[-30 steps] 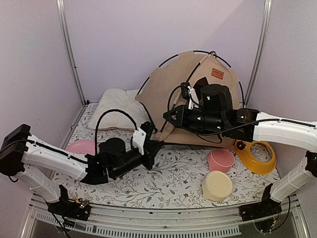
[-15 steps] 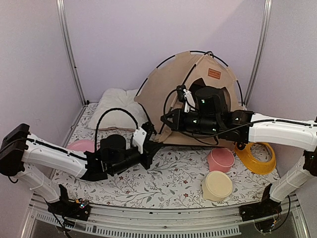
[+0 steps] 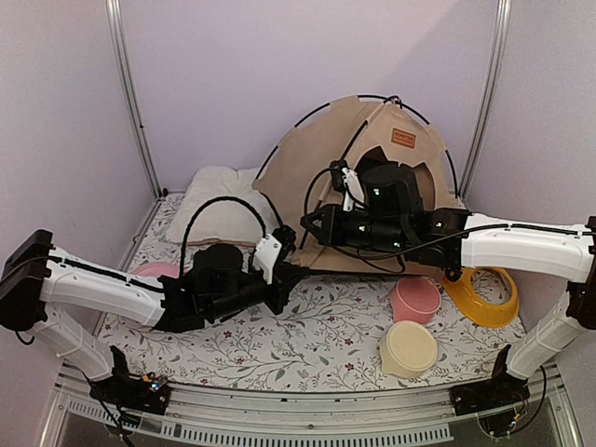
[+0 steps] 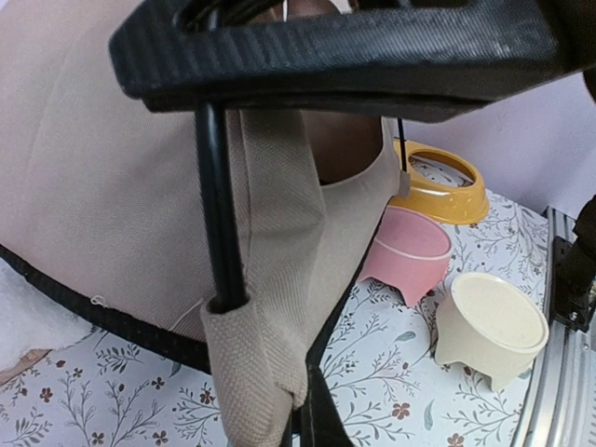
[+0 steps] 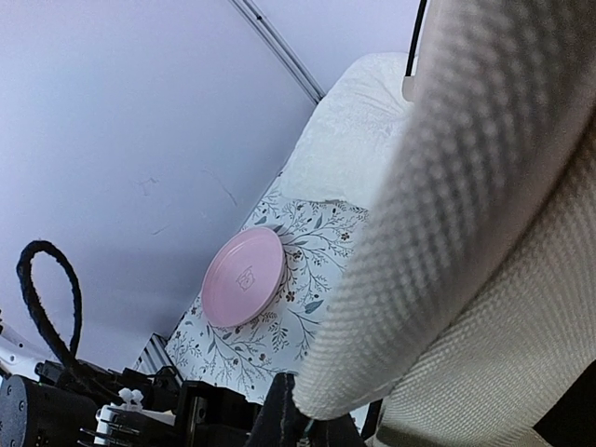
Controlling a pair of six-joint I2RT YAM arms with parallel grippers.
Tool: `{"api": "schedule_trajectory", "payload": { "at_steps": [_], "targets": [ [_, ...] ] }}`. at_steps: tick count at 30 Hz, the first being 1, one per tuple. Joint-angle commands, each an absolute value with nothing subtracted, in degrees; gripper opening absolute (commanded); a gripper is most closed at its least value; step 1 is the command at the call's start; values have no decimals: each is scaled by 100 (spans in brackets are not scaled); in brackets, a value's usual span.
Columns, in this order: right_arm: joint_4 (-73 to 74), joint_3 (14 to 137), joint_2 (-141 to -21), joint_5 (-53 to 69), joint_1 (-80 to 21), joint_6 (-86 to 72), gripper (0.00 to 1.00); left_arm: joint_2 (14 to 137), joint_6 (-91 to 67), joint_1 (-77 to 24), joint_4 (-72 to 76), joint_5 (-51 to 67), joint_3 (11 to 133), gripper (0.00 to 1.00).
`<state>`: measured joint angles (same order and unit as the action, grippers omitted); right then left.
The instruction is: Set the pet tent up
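Note:
The pet tent [image 3: 321, 163] stands at the back of the table, tan fabric bowed on thin black poles, with a brown label [image 3: 403, 139] near its top. My left gripper [image 3: 296, 272] is shut on the tent's front corner. In the left wrist view, a black pole [image 4: 216, 205] runs down into a fabric pocket [image 4: 251, 372], and the black-trimmed corner is pinched in that gripper [image 4: 303, 424]. My right gripper [image 3: 312, 223] is shut on a fold of the tent's fabric [image 5: 466, 233]; its jaws [image 5: 312, 424] show at the bottom edge. The doorway is mostly hidden behind the right arm.
A white cushion [image 3: 219, 203] lies at the back left, with a pink plate [image 3: 149, 274] in front of it. On the right stand a pink bowl [image 3: 415, 300], a cream bowl [image 3: 409, 348] and a yellow ring-shaped bowl [image 3: 482, 291]. Metal posts flank the purple back wall.
The right gripper has shifted a little to the left with the fabric, and the tent's left side has spread leftwards. The left arm has crept forward slightly, still holding the corner.

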<state>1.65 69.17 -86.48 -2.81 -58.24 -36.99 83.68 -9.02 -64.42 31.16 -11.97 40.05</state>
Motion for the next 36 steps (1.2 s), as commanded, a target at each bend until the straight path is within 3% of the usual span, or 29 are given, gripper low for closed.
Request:
{"api": "schedule_trajectory", "payload": {
  "at_steps": [1,12,24,36],
  "targets": [
    [663,6891,-8847,-137,-5968,-3706,0,8121,-883,-6368,3477,-1234,4281,0],
    [22,6891,-8819,731,-5968,-3856,0,8161,-1022,-5974,3209,-617,4195,0],
    [-175,6623,-8679,-465,-5968,-4099,0,7931,-853,-6217,3571,-203,4132,0],
    [-348,6723,-8778,-500,-5968,-3984,0,7996,-992,-6345,3562,-69,4184,0]
  ]
}}
